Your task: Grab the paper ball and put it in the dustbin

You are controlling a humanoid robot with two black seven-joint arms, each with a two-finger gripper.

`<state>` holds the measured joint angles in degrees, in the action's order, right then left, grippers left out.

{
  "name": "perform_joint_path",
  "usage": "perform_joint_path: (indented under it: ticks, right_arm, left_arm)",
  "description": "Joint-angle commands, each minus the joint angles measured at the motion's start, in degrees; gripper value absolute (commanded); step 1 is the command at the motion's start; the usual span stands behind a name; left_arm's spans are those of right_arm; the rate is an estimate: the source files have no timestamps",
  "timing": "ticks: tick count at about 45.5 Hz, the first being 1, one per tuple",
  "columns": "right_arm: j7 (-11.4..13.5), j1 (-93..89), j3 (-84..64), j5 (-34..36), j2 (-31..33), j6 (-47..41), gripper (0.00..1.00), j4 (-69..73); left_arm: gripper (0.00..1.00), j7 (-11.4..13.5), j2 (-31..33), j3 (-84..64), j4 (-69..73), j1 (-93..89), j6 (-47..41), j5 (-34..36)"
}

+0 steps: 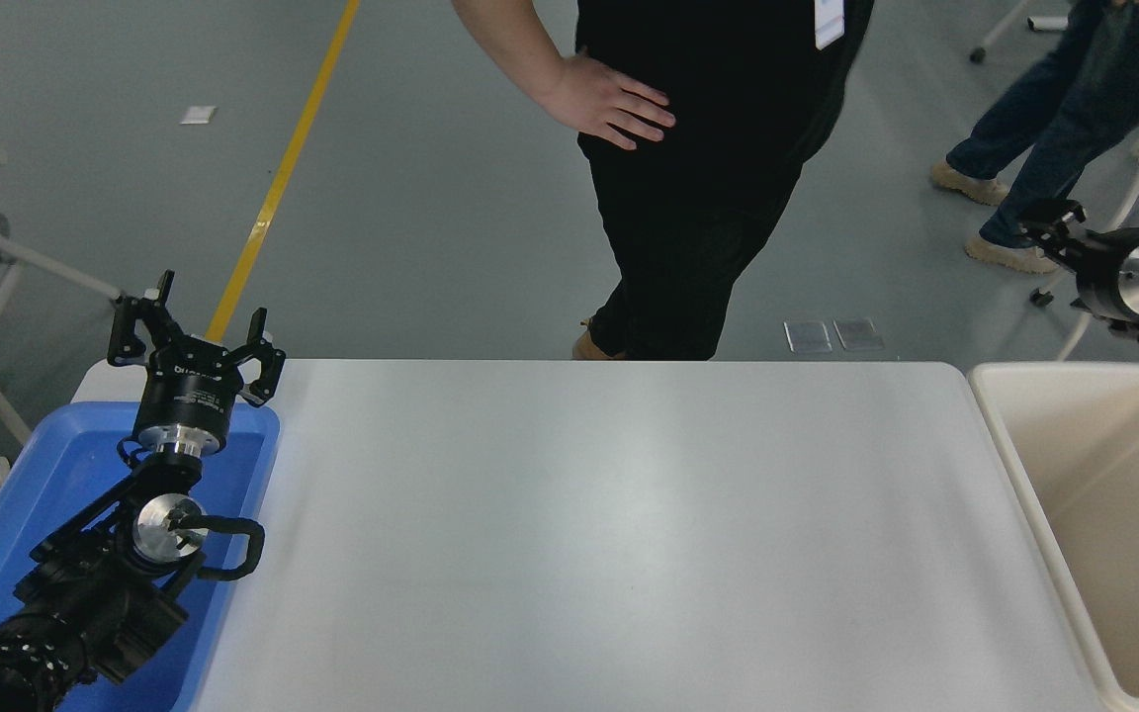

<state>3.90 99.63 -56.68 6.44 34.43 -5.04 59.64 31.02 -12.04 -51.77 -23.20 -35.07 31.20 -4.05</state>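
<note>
Dustbin [1009,435] and right end effector [1049,229] cut off at right edge, its finger state unclear.

A: Task items, quick. Large beige-cream rectangular plastic dustbin [1024,465] with a thick rounded rim and smooth walls, at the right edge of the head view.

B: Pose?

A: Upright, open top facing up. It sits just beside the table's right end; touching or not, can't tell. Cut off by the right and bottom edges of the frame.

B: Inside?

A: Plain cream walls and floor where visible; the lower right part is out of frame.

B: The tan-brown wad of wrinkly paper?

A: Not visible anywhere in this view, so no position for the paper ball.
</note>
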Motion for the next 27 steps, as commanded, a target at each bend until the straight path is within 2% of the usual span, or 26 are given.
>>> perform_joint_path:
  ticks: [1, 13, 27]
  right_arm:
    - [0.1, 15.1, -10.0, -1.5, -3.0, -5.7, 1.00, 15.1]
    - [0.1, 25.3, -12.1, -4.2, -8.1, -16.7, 1.00, 24.3]
    - [0.1, 30.9, -12.0, -4.2, -16.6, -25.5, 1.00, 27.6]
  left_arm:
    - [0.99, 0.0, 0.0, 0.0, 0.0, 0.0, 0.0, 0.0]
    - [0.99, 0.0, 0.0, 0.0, 0.0, 0.0, -0.1, 0.0]
    - [0.99, 0.0, 0.0, 0.0, 0.0, 0.0, -0.1, 0.0]
